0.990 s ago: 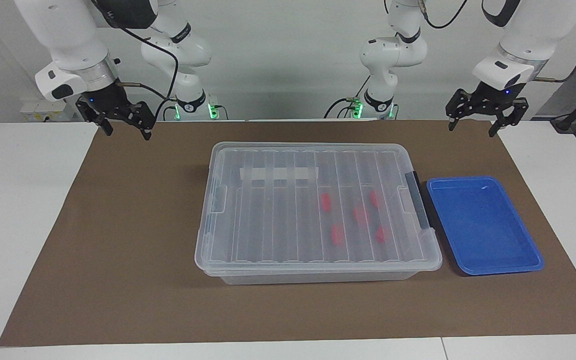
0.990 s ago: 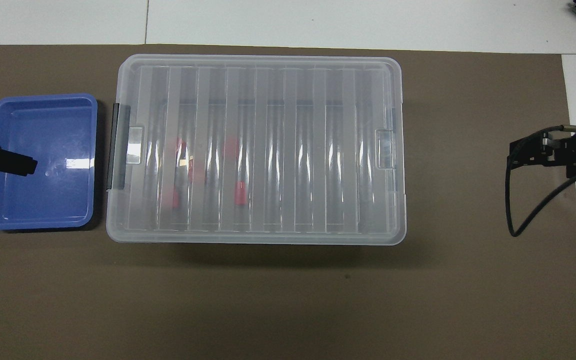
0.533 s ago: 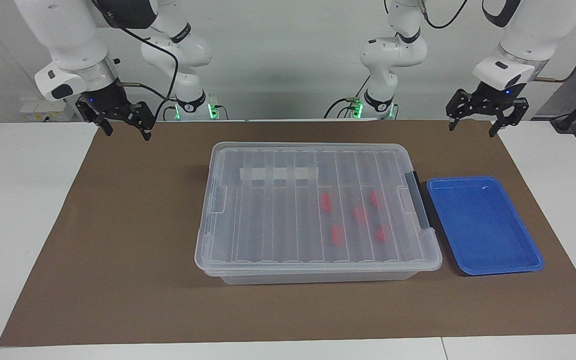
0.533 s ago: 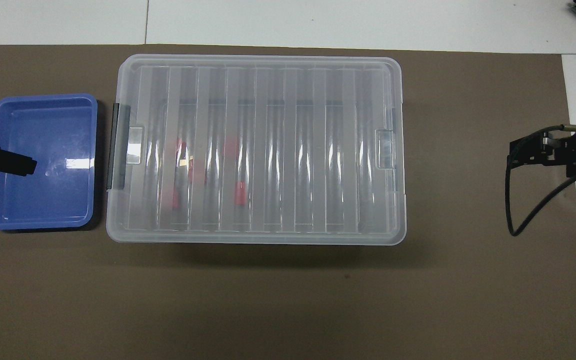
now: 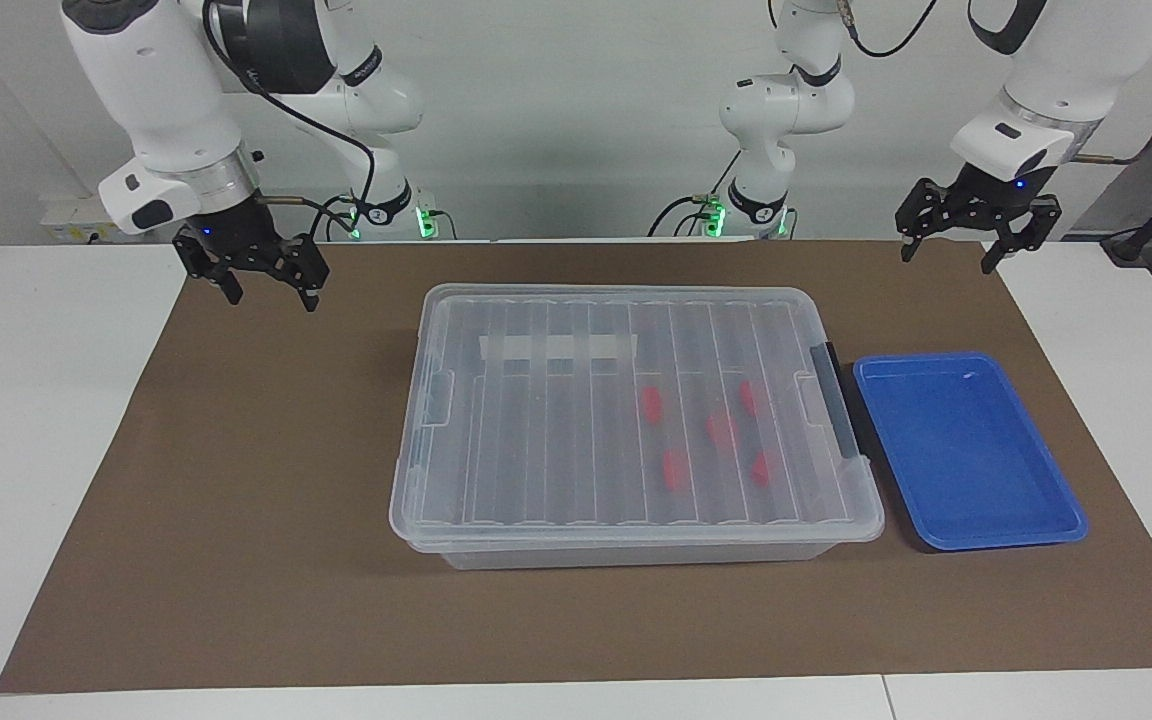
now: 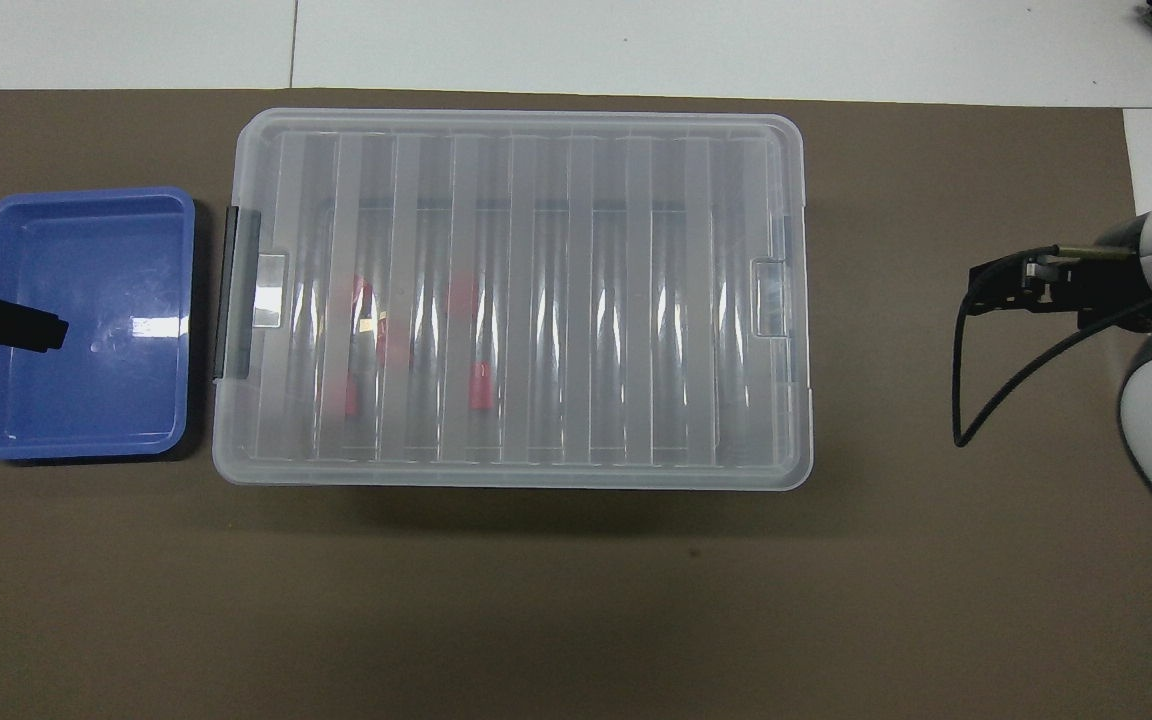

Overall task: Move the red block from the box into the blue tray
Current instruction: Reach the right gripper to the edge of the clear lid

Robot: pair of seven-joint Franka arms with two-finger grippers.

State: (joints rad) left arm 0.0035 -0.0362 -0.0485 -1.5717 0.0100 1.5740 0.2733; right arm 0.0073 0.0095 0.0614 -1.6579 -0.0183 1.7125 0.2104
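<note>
The box [image 5: 636, 410] is a clear bin with its ribbed lid shut, in the middle of the brown mat; it also shows in the overhead view [image 6: 516, 300]. Several red blocks [image 5: 674, 468] lie inside, seen through the lid [image 6: 481, 387], toward the black clip handle [image 5: 834, 400]. The blue tray [image 5: 966, 450] lies empty beside that end [image 6: 86, 390]. My left gripper [image 5: 946, 258] hangs open and empty, high over the mat's end by the tray. My right gripper [image 5: 272, 296] hangs open and empty over the mat at the right arm's end [image 6: 1021, 285].
The brown mat [image 5: 266, 520] covers the table, with white table tops [image 5: 36, 450] at both ends. A black cable [image 6: 966, 390] loops from the right wrist. A pale strip [image 5: 556, 347] shows at the lid in the facing view.
My right gripper has moved down and toward the box's end. My left gripper has barely moved. The box, blocks and tray are as before.
</note>
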